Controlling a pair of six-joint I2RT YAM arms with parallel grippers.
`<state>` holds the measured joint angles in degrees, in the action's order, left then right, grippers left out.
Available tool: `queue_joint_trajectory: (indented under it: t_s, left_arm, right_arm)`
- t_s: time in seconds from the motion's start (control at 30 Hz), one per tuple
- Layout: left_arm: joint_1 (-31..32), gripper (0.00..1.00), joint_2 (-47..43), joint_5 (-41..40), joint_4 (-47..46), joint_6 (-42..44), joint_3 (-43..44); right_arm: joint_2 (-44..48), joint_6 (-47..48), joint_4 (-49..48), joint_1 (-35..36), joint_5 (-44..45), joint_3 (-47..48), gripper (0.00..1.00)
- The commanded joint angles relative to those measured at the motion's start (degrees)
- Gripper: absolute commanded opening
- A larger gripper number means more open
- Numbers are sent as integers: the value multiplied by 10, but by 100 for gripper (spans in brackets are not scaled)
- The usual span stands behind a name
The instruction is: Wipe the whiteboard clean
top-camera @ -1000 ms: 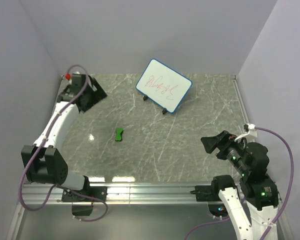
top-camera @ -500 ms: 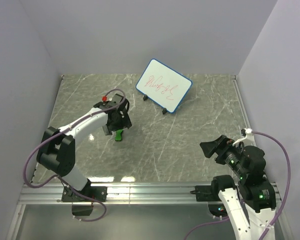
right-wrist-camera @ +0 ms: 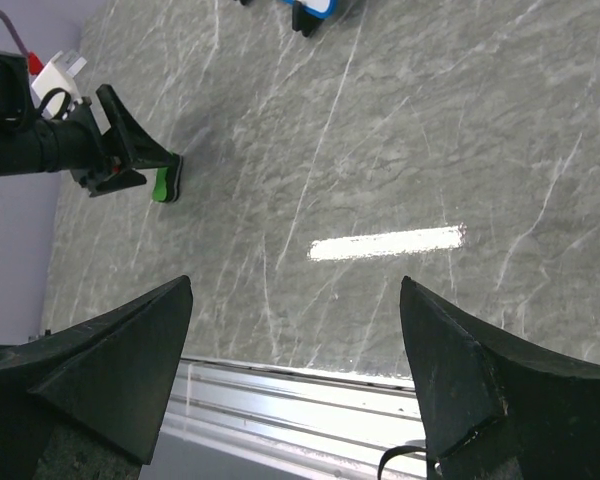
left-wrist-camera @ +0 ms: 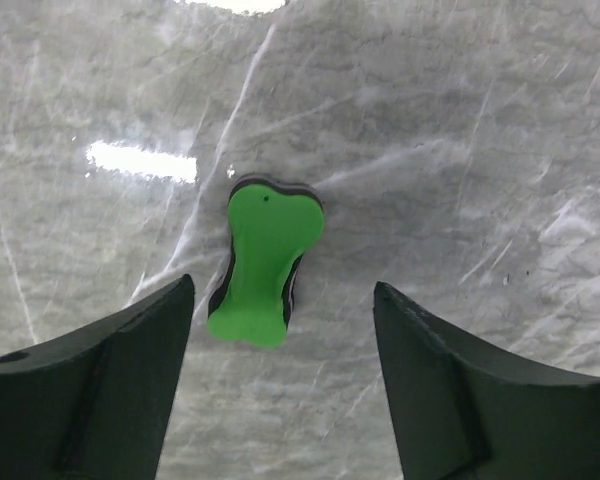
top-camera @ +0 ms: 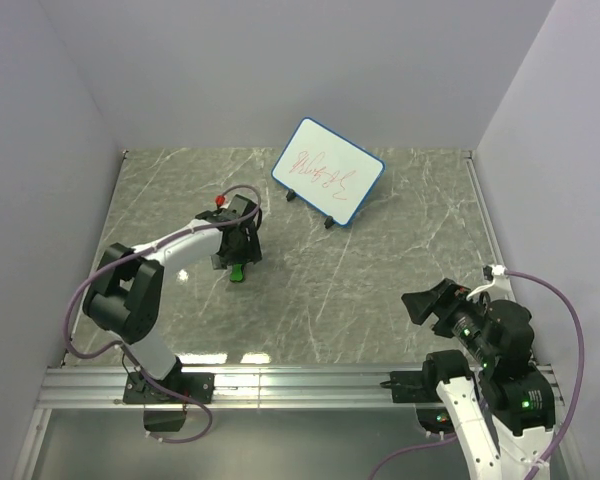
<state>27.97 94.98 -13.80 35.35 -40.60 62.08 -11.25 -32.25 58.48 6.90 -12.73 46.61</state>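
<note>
Left of centre, your L gripper straddles the green eraser, jaws apart, no contact. Your R gripper: wide open, empty. Red-scribbled whiteboard stands at back.

One whiteboard, one eraser

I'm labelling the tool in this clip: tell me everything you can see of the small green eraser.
The eraser is small and bone-shaped: a bright green, smooth top, plastic by its look, with a tiny dark dot near one end, over a thin dark layer. It lies flat on the grey marbled table. The left claw stands open around it, a gap on each side, so only the table touches it.
</note>
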Motion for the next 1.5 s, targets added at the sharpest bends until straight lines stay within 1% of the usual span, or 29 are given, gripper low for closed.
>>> queue_joint_trajectory:
  t_s: [0.0,0.03,0.07,0.4,0.47,0.5,0.53,0.6,0.63,0.7,0.73,0.77,0.87,1.0,1.03,1.1,1.13,1.17,1.2,1.23,1.27,1.3,1.33,1.37,1.4,1.43,1.47]
  left_arm:
    - [2,75,16,4,-28,25,1]
    - [2,71,19,4,-29,25,0]
    - [2,70,21,4,-32,24,-4]
    - [1,65,42,-11,-37,21,-13]
    - [1,62,48,-6,-41,22,-14]
    - [0,58,49,-5,-43,24,-13]
    - [0,49,52,-4,-44,25,-12]
    - [0,39,53,-4,-47,25,-11]
    - [0,32,53,-7,-48,25,-8]
    - [-1,28,54,-10,-46,26,-5]
    - [-2,22,56,-10,-45,26,0]
    - [-3,20,58,-10,-45,28,1]
    - [-5,1,70,-9,-41,29,8]
    - [-7,0,66,0,-36,34,22]
    - [-7,0,59,4,-33,37,38]
    - [-8,0,52,19,-27,46,63]
    - [-8,0,48,24,-21,51,94]
    - [-9,0,48,29,-16,60,112]
    - [-8,0,51,33,-12,67,130]
    - [-9,0,59,40,-5,72,172]
    - [-11,0,66,42,8,77,194]
    - [-12,0,73,47,16,90,216]
    - [-12,0,90,59,23,97,256]
    - [-13,0,98,63,45,102,278]
    - [-14,0,106,69,52,106,298]
    - [-14,0,114,76,53,108,324]
    - [-14,0,116,97,53,110,332]
  right_arm:
    - [12,7,4,2,12,16,91]
    - [14,7,4,2,14,15,91]
    - [16,6,1,2,15,13,91]
    - [21,2,-5,3,22,2,91]
    - [22,1,-6,3,24,1,91]
    - [22,1,-6,3,24,1,91]
    - [22,1,-7,2,24,-1,91]
    - [22,-1,-8,2,24,-3,91]
    - [22,-1,-9,3,24,-6,91]
    - [22,-3,-11,2,24,-7,91]
    - [22,-4,-13,2,24,-10,91]
    - [22,-4,-13,2,25,-11,91]
    - [18,-7,-19,3,28,-15,90]
    - [-14,-5,-53,2,18,-6,91]
    - [-28,0,-77,2,14,5,91]
    - [-89,7,-107,2,-3,22,91]
    - [-115,9,-138,2,-25,44,91]
    - [-173,10,-154,3,-37,58,91]
    - [-205,8,-170,3,-46,71,91]
    - [-236,6,-203,2,-56,101,91]
    - [-297,3,-220,1,-59,116,91]
    - [-327,2,-238,2,-58,131,91]
    - [-356,-2,-268,1,-54,165,91]
    - [-418,-10,-276,0,-44,187,91]
    - [-451,-9,-285,0,-41,209,90]
    - [-482,-6,-296,0,-40,255,90]
    - [-546,-5,-297,0,-38,282,90]
